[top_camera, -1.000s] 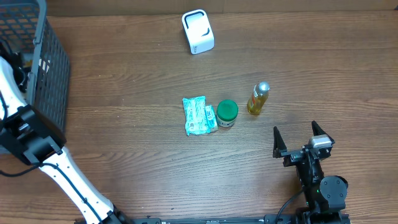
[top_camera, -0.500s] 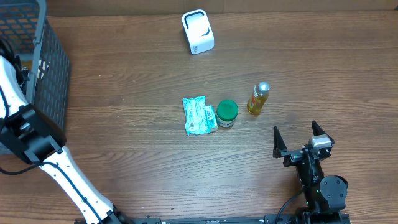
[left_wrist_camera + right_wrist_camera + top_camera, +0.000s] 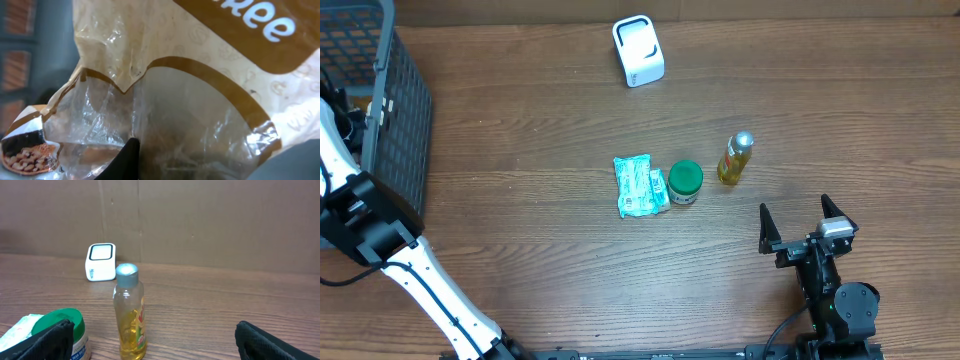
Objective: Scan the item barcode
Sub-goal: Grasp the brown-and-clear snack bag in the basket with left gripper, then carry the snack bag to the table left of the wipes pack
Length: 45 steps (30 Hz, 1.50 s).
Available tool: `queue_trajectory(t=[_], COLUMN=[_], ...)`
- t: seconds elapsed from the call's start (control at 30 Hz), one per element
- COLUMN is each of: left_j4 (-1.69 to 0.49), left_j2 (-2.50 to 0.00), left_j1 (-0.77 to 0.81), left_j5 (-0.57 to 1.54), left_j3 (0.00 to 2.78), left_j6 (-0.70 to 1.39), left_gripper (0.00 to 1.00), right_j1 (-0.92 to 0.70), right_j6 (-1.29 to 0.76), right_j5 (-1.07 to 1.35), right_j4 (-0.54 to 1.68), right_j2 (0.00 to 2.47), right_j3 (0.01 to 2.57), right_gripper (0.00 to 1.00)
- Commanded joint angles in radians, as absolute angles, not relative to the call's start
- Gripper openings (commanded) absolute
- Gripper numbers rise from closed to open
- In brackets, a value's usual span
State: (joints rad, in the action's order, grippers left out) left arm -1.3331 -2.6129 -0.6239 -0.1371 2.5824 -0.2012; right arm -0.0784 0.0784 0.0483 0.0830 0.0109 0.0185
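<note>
Pressing against the crinkly bag (image 3: 200,100) in the basket (image 3: 405,110) at the table's (image 3: 570,270) left edge, the left gripper (image 3: 130,164) shows one finger, its grip unclear, while the right gripper (image 3: 794,204) gapes empty; the light, soft, slippery film likely suits a seam pinch.

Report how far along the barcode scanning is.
Done: nothing visibly scanned; packet, jar and bottle lie mid-table, away from the scanner. In hand: left jaws are at the basket against a snack bag, grip unclear. Left: lift it, show its barcode to the scanner. Right jaws open, idle.
</note>
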Motion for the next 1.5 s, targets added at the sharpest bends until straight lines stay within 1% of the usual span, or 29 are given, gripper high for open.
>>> queue_trajectory(t=[0.0,0.07,0.4,0.67,0.83,0.97,1.17,1.47], left_j4=[-1.375,-1.383,-1.376,-1.403,-1.460,-1.525,-1.679,-1.689], left_j2=[-2.610,-2.551,-2.276,-2.037,-1.929,-1.883,-1.883,-1.885], left_j1=[-0.614,-0.614,-0.614,-0.612,-0.600,-0.561,-0.473,-0.280], left_j5=[0.001,0.003,0.065,0.176,0.240,0.240,0.207,0.214], left_j3=[2.676,2.700,2.700,2.700,2.700,2.700,2.691,2.566], left_j6=[-0.121,-0.067,0.041,0.168,0.178,0.187,0.187,0.187], left_gripper=[0.04,0.04,0.04,0.04,0.04,0.04,0.04,0.04], right_j1=[-0.074,-0.074,-0.074,-0.074,-0.074,-0.074,-0.074,-0.074], right_j6=[0.080,0.080,0.080,0.080,0.080,0.080,0.080,0.080], right_j5=[0.050,0.050,0.050,0.050,0.050,0.050,0.050,0.050], right_j4=[0.081,0.081,0.081,0.081,0.081,0.081,0.081,0.081], right_j2=[0.003,0.003,0.003,0.003,0.003,0.003,0.003,0.003], right_j3=[0.008,0.008,0.008,0.008,0.008,0.008,0.008,0.008], right_gripper=[1.00,1.00,1.00,1.00,1.00,1.00,1.00,1.00])
